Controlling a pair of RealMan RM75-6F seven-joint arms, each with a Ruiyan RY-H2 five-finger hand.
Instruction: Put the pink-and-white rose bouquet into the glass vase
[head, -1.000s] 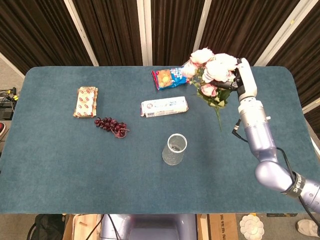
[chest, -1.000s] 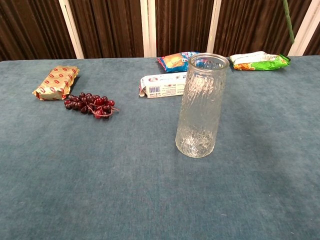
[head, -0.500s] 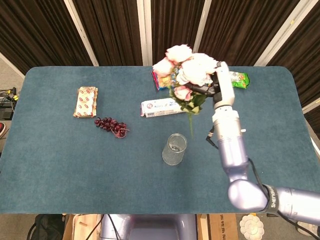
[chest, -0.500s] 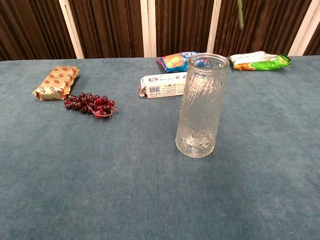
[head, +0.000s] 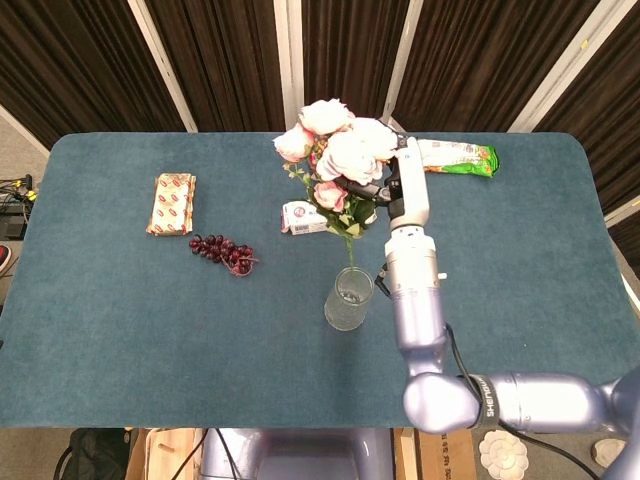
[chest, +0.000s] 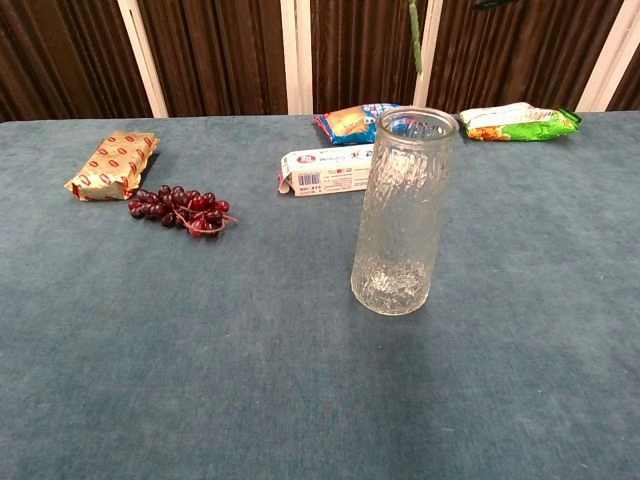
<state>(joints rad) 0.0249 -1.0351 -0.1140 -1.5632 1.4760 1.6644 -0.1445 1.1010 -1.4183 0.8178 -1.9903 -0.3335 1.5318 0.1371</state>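
Observation:
My right hand holds the pink-and-white rose bouquet up in the air, blooms on top and green stem hanging down. In the head view the stem tip ends just above the mouth of the glass vase. The chest view shows the tall ribbed vase upright at the table's centre, with the green stem hanging above its rim and the hand out of frame. My left hand appears in neither view.
A white packet and a blue-orange snack bag lie behind the vase. A green-white bag lies at the back right. Dark grapes and a tan packet lie to the left on the blue table.
My right hand has carried the bouquet leftward from the table's back right to above the vase. In the chest view the stem has moved left across the top edge.

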